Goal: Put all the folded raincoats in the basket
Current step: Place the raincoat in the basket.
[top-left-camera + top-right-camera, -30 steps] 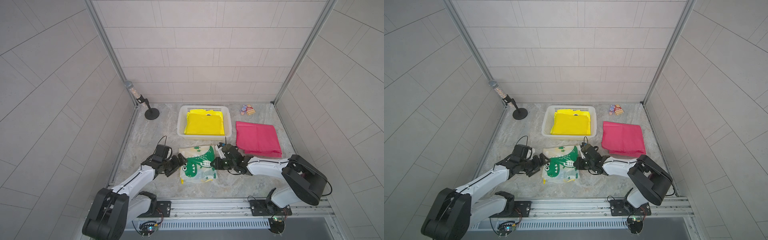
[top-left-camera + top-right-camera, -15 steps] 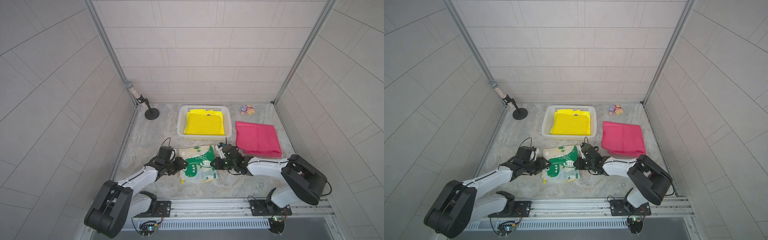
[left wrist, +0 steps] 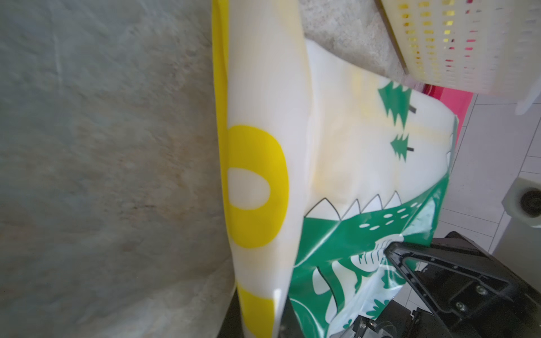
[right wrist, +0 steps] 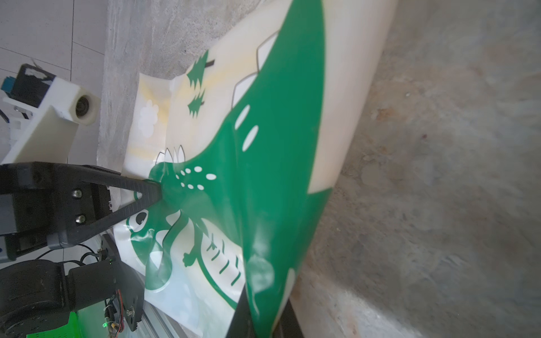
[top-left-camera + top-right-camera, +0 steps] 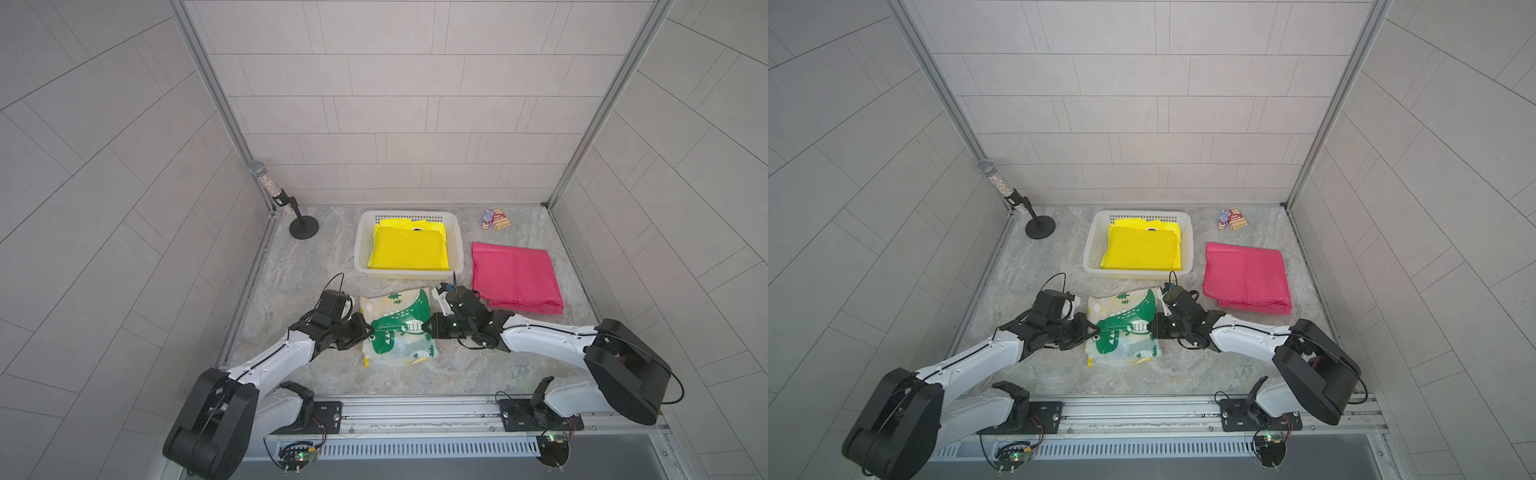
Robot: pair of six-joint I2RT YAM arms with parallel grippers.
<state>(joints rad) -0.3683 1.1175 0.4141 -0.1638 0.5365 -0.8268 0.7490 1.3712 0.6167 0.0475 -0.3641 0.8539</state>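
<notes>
- The grey marbled tabletop [image 5: 307, 266] carried everything, and both arms reached in from its near edge.
- The white perforated plastic basket [image 5: 362, 245] stood at the back centre, with a folded yellow plastic raincoat [image 5: 409, 249] lying inside it.
- A folded pink-red plastic raincoat [image 5: 515, 274] lay flat just beside the basket, on the right arm's side, and nothing gripped it.
- The folded cream plastic dinosaur raincoat [image 5: 397, 332], printed in green, sat in front of the basket and apart from it. Its middle was tented up between the arms, and its longer side seemed to run towards the basket.
- The left gripper [image 5: 371, 329] was pinched tight on the dinosaur raincoat's left edge, and the right gripper [image 5: 426, 328] was clamped on the opposite edge.
- The basket lay straight beyond the held raincoat, about equally near both arms, so the carry would likely go forward over the near rim.
</notes>
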